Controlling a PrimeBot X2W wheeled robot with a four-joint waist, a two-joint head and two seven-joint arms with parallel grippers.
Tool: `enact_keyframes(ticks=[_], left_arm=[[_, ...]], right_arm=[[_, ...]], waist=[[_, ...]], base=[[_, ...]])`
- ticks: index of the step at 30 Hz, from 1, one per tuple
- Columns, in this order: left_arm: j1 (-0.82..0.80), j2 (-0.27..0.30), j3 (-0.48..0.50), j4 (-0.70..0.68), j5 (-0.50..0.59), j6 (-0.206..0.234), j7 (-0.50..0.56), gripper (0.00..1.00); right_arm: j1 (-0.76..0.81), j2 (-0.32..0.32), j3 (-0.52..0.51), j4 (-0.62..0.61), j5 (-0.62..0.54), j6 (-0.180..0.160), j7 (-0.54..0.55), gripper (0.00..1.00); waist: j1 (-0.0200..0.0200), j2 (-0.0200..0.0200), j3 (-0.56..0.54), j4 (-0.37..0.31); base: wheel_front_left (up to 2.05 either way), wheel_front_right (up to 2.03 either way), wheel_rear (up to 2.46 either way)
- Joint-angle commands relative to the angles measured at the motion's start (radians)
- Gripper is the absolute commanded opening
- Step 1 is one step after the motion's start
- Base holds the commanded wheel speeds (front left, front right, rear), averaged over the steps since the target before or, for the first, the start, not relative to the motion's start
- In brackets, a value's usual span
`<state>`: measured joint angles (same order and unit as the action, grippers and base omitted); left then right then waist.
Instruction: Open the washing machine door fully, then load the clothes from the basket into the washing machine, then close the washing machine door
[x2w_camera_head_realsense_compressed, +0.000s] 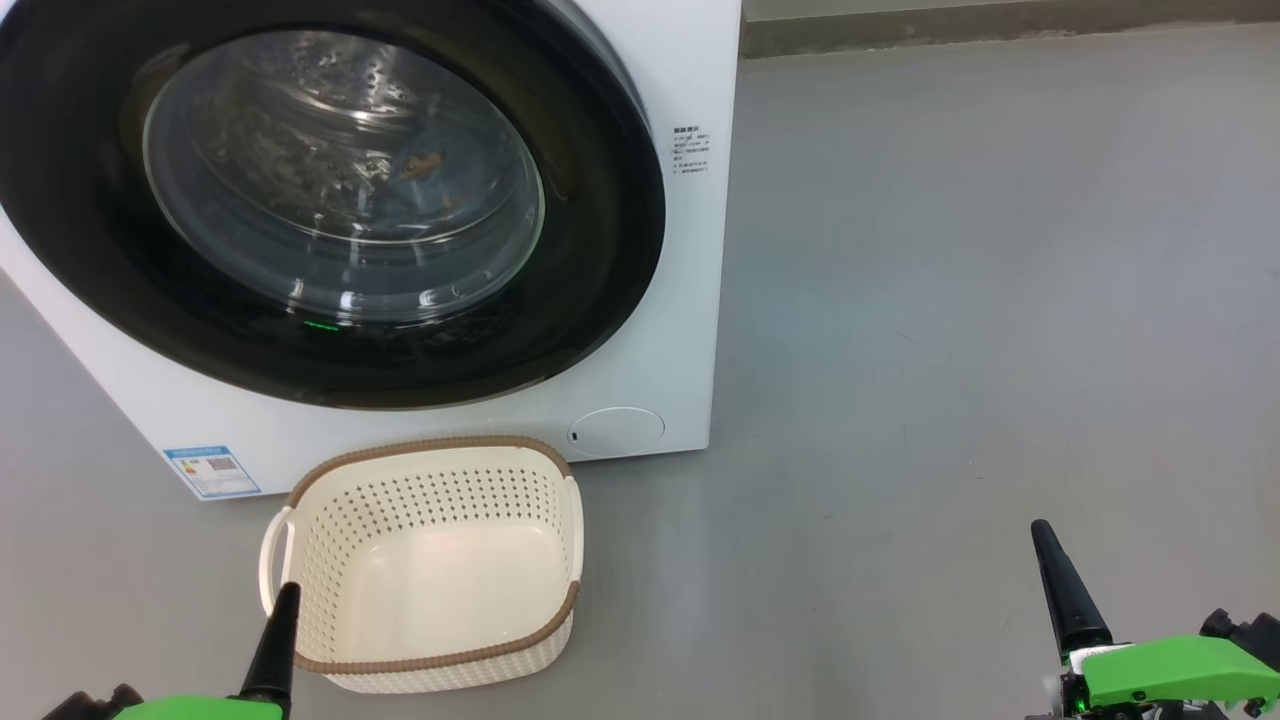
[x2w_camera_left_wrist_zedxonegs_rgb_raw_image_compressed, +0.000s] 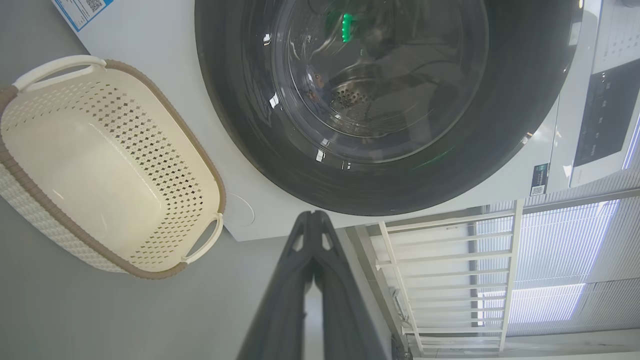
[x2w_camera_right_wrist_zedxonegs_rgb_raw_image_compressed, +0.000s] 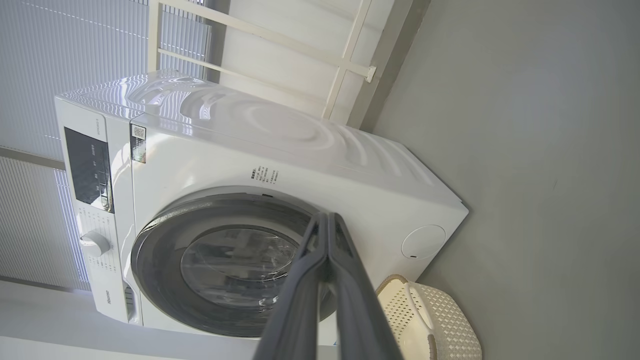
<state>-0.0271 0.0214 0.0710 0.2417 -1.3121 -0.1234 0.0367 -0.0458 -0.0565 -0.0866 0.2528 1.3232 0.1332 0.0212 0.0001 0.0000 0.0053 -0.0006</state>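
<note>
A smooth grey floor (x2w_camera_head_realsense_compressed: 950, 300) is seen, with slatted blinds (x2w_camera_right_wrist_zedxonegs_rgb_raw_image_compressed: 75, 50) behind the washing machine (x2w_camera_head_realsense_compressed: 690, 330), which is set at eleven o'clock in the head view, the washing machine door (x2w_camera_head_realsense_compressed: 600, 250) shut flush. The basket (x2w_camera_head_realsense_compressed: 430, 490) is placed at seven o'clock, just before it, its bare bottom shown. The left gripper (x2w_camera_head_realsense_compressed: 288, 592) and right gripper (x2w_camera_head_realsense_compressed: 1040, 528) are pressed closed, nothing held.

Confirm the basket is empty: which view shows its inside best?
The head view: it looks down into the basket, all in frame, bottom bare. The left wrist view also shows the basket bare, one end cropped. The right wrist view catches a corner.
</note>
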Motion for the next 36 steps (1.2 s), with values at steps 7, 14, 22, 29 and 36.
enact_keyframes(ticks=[7, 14, 22, 29, 36], left_arm=[[-0.053, 0.025, 0.032, -0.013, -0.092, -0.006, 0.023, 0.0], [-0.063, 0.026, 0.036, -0.006, -0.17, -0.007, 0.043, 0.0], [-0.076, 0.028, 0.041, 0.001, -0.26, -0.007, 0.067, 0.0], [-0.081, 0.029, 0.043, 0.004, -0.297, -0.007, 0.076, 0.0], [-0.081, 0.029, 0.043, 0.004, -0.297, -0.007, 0.076, 0.0]], right_arm=[[-0.047, -0.007, 0.005, -0.019, 0.092, -0.002, 0.024, 0.0], [-0.052, -0.006, -0.001, -0.015, 0.171, -0.002, 0.045, 0.0], [-0.058, -0.006, -0.008, -0.011, 0.261, -0.002, 0.069, 0.0], [-0.061, -0.005, -0.012, -0.009, 0.298, -0.002, 0.08, 0.0], [-0.061, -0.004, -0.014, -0.009, 0.297, -0.002, 0.081, 0.0]], waist=[[0.0, 0.0, -0.001, 0.0], [0.0, 0.0, -0.001, 0.0], [0.0, 0.0, -0.002, 0.001], [0.0, 0.0, -0.002, 0.001], [0.0, 0.0, -0.002, 0.001]], base=[[0.0, 0.0, 0.0], [0.0, 0.0, 0.0], [0.0, 0.0, 0.0], [0.0, 0.0, 0.0], [0.0, 0.0, 0.0]])
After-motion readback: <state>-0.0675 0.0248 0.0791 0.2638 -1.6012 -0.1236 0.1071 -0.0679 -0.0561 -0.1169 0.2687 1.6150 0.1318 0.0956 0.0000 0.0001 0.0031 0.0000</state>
